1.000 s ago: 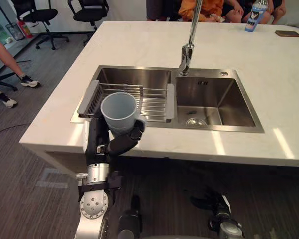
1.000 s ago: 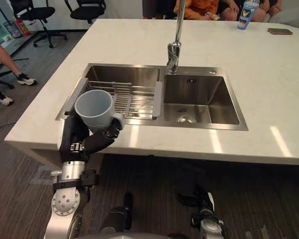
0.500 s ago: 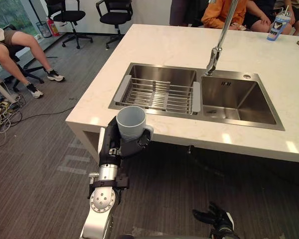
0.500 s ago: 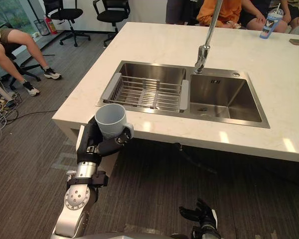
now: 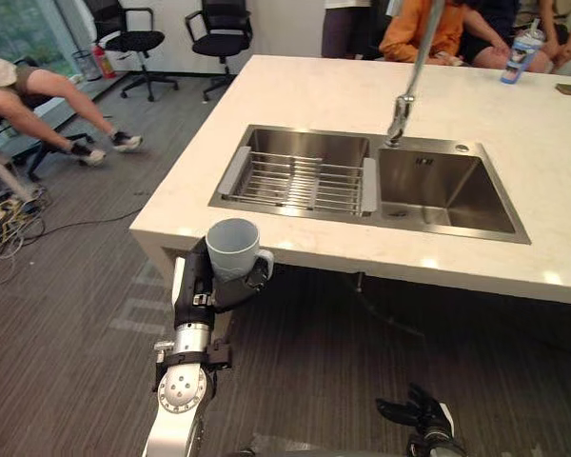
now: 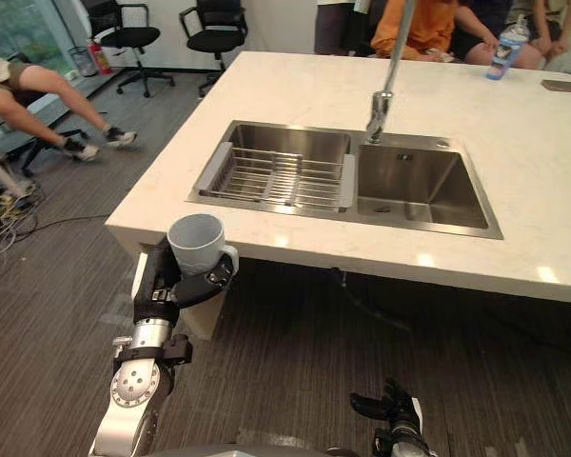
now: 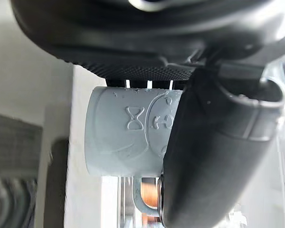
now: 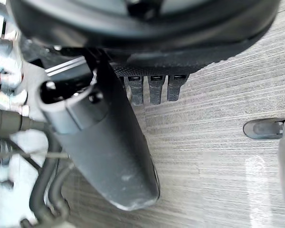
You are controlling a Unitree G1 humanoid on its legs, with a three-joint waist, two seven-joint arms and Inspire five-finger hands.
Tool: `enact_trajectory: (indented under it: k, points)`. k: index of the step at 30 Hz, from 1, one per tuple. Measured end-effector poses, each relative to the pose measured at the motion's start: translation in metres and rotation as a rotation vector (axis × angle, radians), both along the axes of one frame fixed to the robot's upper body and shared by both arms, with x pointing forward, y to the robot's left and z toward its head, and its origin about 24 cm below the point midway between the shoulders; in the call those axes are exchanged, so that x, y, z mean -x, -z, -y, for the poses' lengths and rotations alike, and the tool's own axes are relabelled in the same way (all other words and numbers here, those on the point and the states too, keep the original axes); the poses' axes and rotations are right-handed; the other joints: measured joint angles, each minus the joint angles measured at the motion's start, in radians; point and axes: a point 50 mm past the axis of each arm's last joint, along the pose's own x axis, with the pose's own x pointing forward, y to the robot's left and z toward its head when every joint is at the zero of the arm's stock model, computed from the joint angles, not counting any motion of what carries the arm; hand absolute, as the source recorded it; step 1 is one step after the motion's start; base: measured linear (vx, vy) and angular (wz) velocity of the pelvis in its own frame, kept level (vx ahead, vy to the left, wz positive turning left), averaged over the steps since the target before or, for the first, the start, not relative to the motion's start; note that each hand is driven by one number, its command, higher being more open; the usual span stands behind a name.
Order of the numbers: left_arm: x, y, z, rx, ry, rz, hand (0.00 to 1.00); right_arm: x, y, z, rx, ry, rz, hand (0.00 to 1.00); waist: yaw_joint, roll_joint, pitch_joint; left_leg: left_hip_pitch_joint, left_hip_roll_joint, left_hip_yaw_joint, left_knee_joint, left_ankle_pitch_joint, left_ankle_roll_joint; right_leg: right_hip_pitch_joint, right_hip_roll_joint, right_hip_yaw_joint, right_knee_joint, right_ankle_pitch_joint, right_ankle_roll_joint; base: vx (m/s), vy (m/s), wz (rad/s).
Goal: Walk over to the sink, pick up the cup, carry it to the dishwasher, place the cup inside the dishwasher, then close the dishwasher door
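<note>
A pale blue-grey cup (image 5: 232,248) with a handle stands upright in my left hand (image 5: 221,287), held out over the floor in front of the counter's near left corner. In the left wrist view the thumb and fingers wrap round the cup (image 7: 128,137). The double steel sink (image 5: 438,186) with a wire rack (image 5: 300,181) in its left basin lies in the white counter (image 5: 305,86) beyond the cup. My right hand (image 5: 414,417) hangs low over the floor at the lower right, its fingers relaxed and holding nothing (image 8: 114,156).
A tall tap (image 5: 404,90) rises behind the sink. A blue bottle (image 5: 515,58) and several seated people are at the counter's far side. Office chairs (image 5: 219,29) and a person's legs (image 5: 67,105) are at the far left. Striped floor (image 5: 67,314) spreads around me.
The camera has pulled back and shifted a little, so the counter sits slightly farther off. The cup stays in my left hand, carried a little lower and left. The seated person's legs at left moved.
</note>
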Motion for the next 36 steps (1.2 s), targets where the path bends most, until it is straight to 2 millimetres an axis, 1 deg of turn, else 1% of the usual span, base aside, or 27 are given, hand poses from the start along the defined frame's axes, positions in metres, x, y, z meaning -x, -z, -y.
enact_trajectory:
  k: [2, 3, 4, 6, 7, 8, 9, 10, 12, 14, 15, 16, 17, 18, 19, 22, 23, 24, 25, 26, 27, 28, 29, 30, 34, 35, 36]
  points:
    - [0.003, -0.008, -0.003, 0.024, -0.036, 0.037, 0.3, -0.006, -0.002, 0.0, 0.009, -0.004, 0.015, 0.9, 0.031, 0.003, 0.019, -0.057, -0.016, -0.057, 0.004, 0.035, 0.016, 0.004, -0.008, -0.093, 0.009, -0.004, -0.004, -0.14, -0.025, 1.13]
    - [0.004, -0.011, -0.004, 0.032, -0.049, 0.049, 0.3, -0.009, -0.003, 0.0, 0.012, -0.003, 0.024, 0.9, 0.037, 0.003, 0.029, -0.062, -0.019, -0.045, -0.011, 0.032, 0.055, 0.007, -0.014, -0.12, 0.01, -0.004, -0.004, -0.18, -0.015, 1.31]
    - [0.004, -0.014, -0.006, 0.041, -0.064, 0.064, 0.3, -0.014, -0.005, -0.001, 0.016, 0.001, 0.037, 0.9, 0.04, 0.0, 0.037, -0.067, -0.006, 0.029, -0.029, 0.02, 0.085, 0.015, -0.026, -0.171, 0.009, -0.002, -0.001, -0.12, -0.011, 1.58]
    - [0.002, -0.02, -0.008, 0.056, -0.08, 0.093, 0.3, -0.026, -0.011, 0.007, 0.055, -0.005, 0.072, 0.9, 0.024, -0.003, 0.053, -0.12, 0.059, 0.28, 0.028, -0.013, 0.113, 0.036, -0.072, -0.334, 0.007, -0.001, 0.002, -0.09, 0.064, 2.13]
    - [0.002, -0.02, -0.007, 0.063, -0.083, 0.095, 0.3, -0.031, -0.014, 0.012, 0.072, -0.008, 0.083, 0.9, 0.026, 0.009, 0.057, -0.136, 0.083, 0.347, 0.08, -0.021, 0.118, 0.043, -0.075, -0.368, 0.011, -0.002, 0.003, -0.04, 0.154, 1.84]
    - [0.003, -0.019, -0.006, 0.083, -0.083, 0.09, 0.3, -0.037, -0.021, 0.021, 0.105, -0.011, 0.107, 0.9, 0.029, 0.037, 0.06, -0.128, 0.101, 0.411, 0.118, -0.013, 0.12, 0.063, -0.074, -0.432, 0.03, -0.016, 0.024, 0.0, 0.152, 1.53]
    - [0.003, -0.018, -0.005, 0.093, -0.077, 0.087, 0.3, -0.041, -0.024, 0.025, 0.115, 0.001, 0.124, 0.9, 0.025, 0.039, 0.063, -0.13, 0.082, 0.39, 0.099, 0.023, 0.072, 0.082, -0.092, -0.478, 0.055, -0.029, 0.046, 0.01, 0.148, 1.57]
    - [0.004, -0.016, -0.005, 0.095, -0.076, 0.081, 0.3, -0.045, -0.026, 0.025, 0.118, 0.003, 0.139, 0.9, 0.029, 0.037, 0.064, -0.126, 0.047, 0.354, 0.092, 0.022, 0.077, 0.099, -0.113, -0.505, 0.069, -0.037, 0.044, 0.03, 0.197, 1.38]
    - [0.005, -0.016, -0.007, 0.105, -0.072, 0.078, 0.3, -0.059, -0.032, 0.021, 0.116, -0.014, 0.183, 0.9, 0.044, 0.001, 0.087, -0.137, -0.009, 0.31, 0.128, -0.019, 0.091, 0.125, -0.182, -0.543, 0.148, -0.091, 0.042, 0.04, 0.219, 1.01]
    - [0.008, -0.011, -0.007, 0.113, -0.075, 0.053, 0.3, -0.07, -0.035, 0.014, 0.103, -0.035, 0.212, 0.9, 0.045, -0.012, 0.099, -0.145, -0.037, 0.271, 0.2, -0.077, 0.109, 0.12, -0.259, -0.521, 0.311, -0.119, -0.006, 0.08, 0.199, 0.72]
    - [0.01, -0.009, -0.007, 0.112, -0.069, 0.037, 0.3, -0.073, -0.036, 0.01, 0.097, -0.053, 0.22, 0.9, 0.039, -0.016, 0.102, -0.142, -0.065, 0.239, 0.225, -0.099, 0.126, 0.087, -0.3, -0.45, 0.439, -0.107, -0.08, 0.13, 0.225, 1.12]
    - [0.01, -0.008, -0.005, 0.107, -0.046, 0.026, 0.3, -0.074, -0.035, 0.005, 0.095, -0.08, 0.216, 0.9, 0.02, -0.016, 0.104, -0.13, -0.087, 0.183, 0.233, -0.113, 0.138, 0.015, -0.305, -0.256, 0.59, -0.075, -0.144, 0.18, 0.233, 1.59]
    - [0.009, -0.009, -0.003, 0.1, -0.028, 0.029, 0.3, -0.074, -0.035, -0.001, 0.081, -0.092, 0.219, 0.9, 0.006, -0.02, 0.107, -0.122, -0.109, 0.12, 0.225, -0.115, 0.141, -0.042, -0.226, -0.066, 0.633, -0.143, -0.092, 0.17, 0.151, 1.54]
    - [0.008, -0.009, -0.004, 0.093, -0.025, 0.03, 0.3, -0.074, -0.034, -0.003, 0.076, -0.099, 0.219, 0.9, 0.005, -0.024, 0.105, -0.119, -0.12, 0.093, 0.219, -0.114, 0.141, -0.069, -0.183, 0.01, 0.63, -0.177, -0.082, 0.21, 0.076, 1.4]
    - [0.008, -0.009, -0.005, 0.083, -0.026, 0.028, 0.3, -0.074, -0.034, -0.007, 0.066, -0.107, 0.221, 0.9, 0.009, -0.032, 0.105, -0.109, -0.14, 0.051, 0.21, -0.116, 0.145, -0.125, -0.109, 0.129, 0.616, -0.222, -0.077, 0.23, 0.048, 1.11]
    - [0.007, -0.009, -0.003, 0.087, -0.015, 0.028, 0.3, -0.065, -0.036, -0.013, 0.053, -0.098, 0.239, 0.9, 0.01, -0.032, 0.106, -0.074, -0.19, -0.074, 0.208, -0.131, 0.154, -0.232, 0.025, 0.317, 0.595, -0.26, -0.069, 0.25, -0.018, 1.47]
    - [0.006, -0.01, 0.0, 0.092, -0.006, 0.034, 0.3, -0.059, -0.038, -0.015, 0.048, -0.09, 0.253, 0.9, 0.0, -0.032, 0.106, -0.054, -0.205, -0.141, 0.217, -0.14, 0.155, -0.263, 0.089, 0.409, 0.583, -0.267, -0.058, 0.27, -0.143, 1.9]
    - [0.006, -0.012, 0.003, 0.095, 0.004, 0.044, 0.3, -0.053, -0.04, -0.017, 0.047, -0.091, 0.265, 0.9, 0.005, -0.034, 0.102, -0.045, -0.219, -0.214, 0.241, -0.156, 0.132, -0.273, 0.137, 0.493, 0.545, -0.266, -0.055, 0.27, -0.143, 1.94]
    - [0.006, -0.015, 0.004, 0.096, 0.011, 0.054, 0.3, -0.049, -0.041, -0.019, 0.048, -0.094, 0.269, 0.9, 0.006, -0.046, 0.095, -0.042, -0.232, -0.252, 0.25, -0.167, 0.126, -0.277, 0.143, 0.522, 0.52, -0.265, -0.053, 0.3, -0.244, 1.98]
    - [0.007, -0.021, 0.007, 0.099, 0.025, 0.083, 0.3, -0.044, -0.044, -0.022, 0.047, -0.102, 0.279, 0.9, 0.009, -0.084, 0.073, -0.052, -0.268, -0.321, 0.282, -0.193, 0.111, -0.276, 0.11, 0.518, 0.425, -0.221, -0.055, 0.35, -0.302, 2.09]
    - [0.005, -0.026, 0.011, 0.103, 0.046, 0.109, 0.3, -0.042, -0.046, -0.022, 0.047, -0.099, 0.292, 0.9, 0.013, -0.097, 0.057, -0.077, -0.272, -0.365, 0.329, -0.239, 0.093, -0.271, 0.082, 0.437, 0.416, -0.171, -0.021, 0.4, -0.364, 2.02]
    - [0.004, -0.027, 0.014, 0.11, 0.054, 0.115, 0.3, -0.042, -0.046, -0.022, 0.048, -0.097, 0.293, 0.9, 0.018, -0.09, 0.049, -0.091, -0.233, -0.341, 0.337, -0.252, 0.087, -0.261, 0.085, 0.396, 0.404, -0.175, -0.032, 0.32, -0.322, 1.91]
    - [0.003, -0.03, 0.017, 0.117, 0.067, 0.13, 0.3, -0.044, -0.049, -0.022, 0.051, -0.098, 0.308, 0.9, 0.019, -0.083, 0.046, -0.114, -0.155, -0.288, 0.339, -0.232, 0.058, -0.242, 0.084, 0.318, 0.392, -0.182, -0.045, 0.26, -0.316, 1.67]
    - [0.002, -0.028, 0.023, 0.129, 0.086, 0.122, 0.3, -0.046, -0.052, -0.02, 0.06, -0.1, 0.32, 0.9, 0.022, -0.076, 0.042, -0.109, -0.114, -0.267, 0.298, -0.202, 0.02, -0.223, 0.08, 0.263, 0.386, -0.183, -0.048, 0.25, -0.297, 1.58]
    - [0.002, -0.027, 0.03, 0.156, 0.101, 0.117, 0.3, -0.046, -0.056, -0.02, 0.064, -0.092, 0.341, 0.9, 0.026, -0.075, 0.04, -0.026, -0.061, -0.096, 0.194, -0.161, 0.034, -0.15, 0.066, 0.194, 0.422, -0.184, -0.048, 0.19, -0.123, 0.97]
    - [-0.001, 0.011, 0.022, 0.117, 0.079, -0.053, 0.3, -0.016, -0.026, -0.028, 0.019, -0.077, 0.176, 0.9, -0.01, -0.067, -0.018, 0.006, 0.003, 0.034, 0.036, -0.042, -0.004, -0.131, 0.12, 0.31, 0.124, -0.033, -0.084, 0.13, -0.035, 0.27]
    - [-0.001, 0.011, 0.022, 0.117, 0.079, -0.053, 0.3, -0.016, -0.026, -0.028, 0.02, -0.077, 0.176, 0.9, -0.01, -0.067, -0.018, 0.006, 0.003, 0.034, 0.036, -0.042, -0.004, -0.131, 0.12, 0.31, 0.124, -0.033, -0.084, 0.0, 0.0, 0.0]
